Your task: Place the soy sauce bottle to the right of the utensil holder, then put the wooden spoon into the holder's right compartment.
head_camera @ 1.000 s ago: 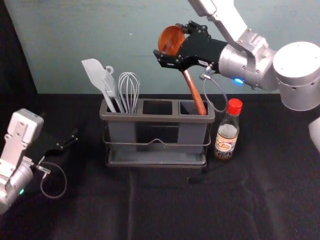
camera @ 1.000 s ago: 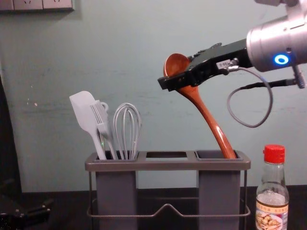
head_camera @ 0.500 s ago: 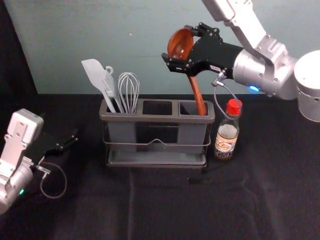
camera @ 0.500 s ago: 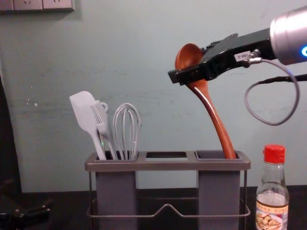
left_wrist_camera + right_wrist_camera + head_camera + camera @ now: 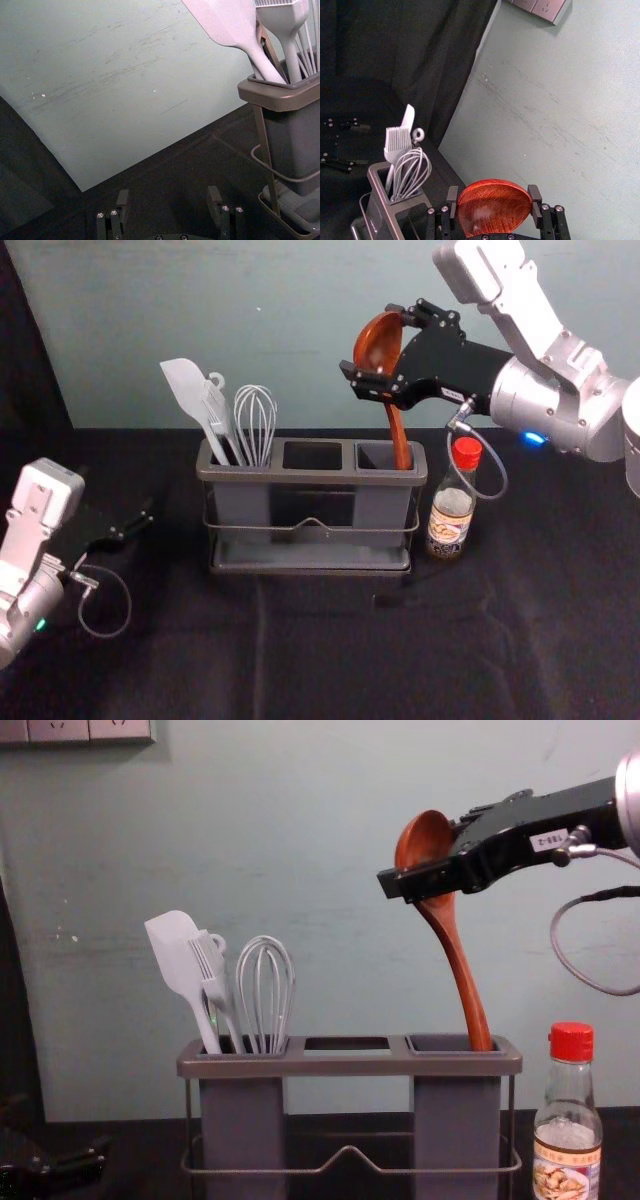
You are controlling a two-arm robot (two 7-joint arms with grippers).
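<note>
Above the right compartment (image 5: 457, 1125) of the holder (image 5: 345, 1066), my right claw (image 5: 494, 200) pinches the wooden spoon (image 5: 462, 970) by the sides of its bowl, the foot of its handle already inside. I judge this to be the lowering step: I should tip the handle closer to upright, ease it straight down until it meets the bottom, and only then spread, since the round bowl could slip or swing if let go high. My right arm reaches in from the upper right, claw aimed leftward and slightly down; its cable (image 5: 505, 480) loops near the soy sauce bottle (image 5: 452, 515), which stands just right of the holder, so I should retreat without snagging the cap. My left claw (image 5: 170, 201) idles at the left, spread around nothing.
</note>
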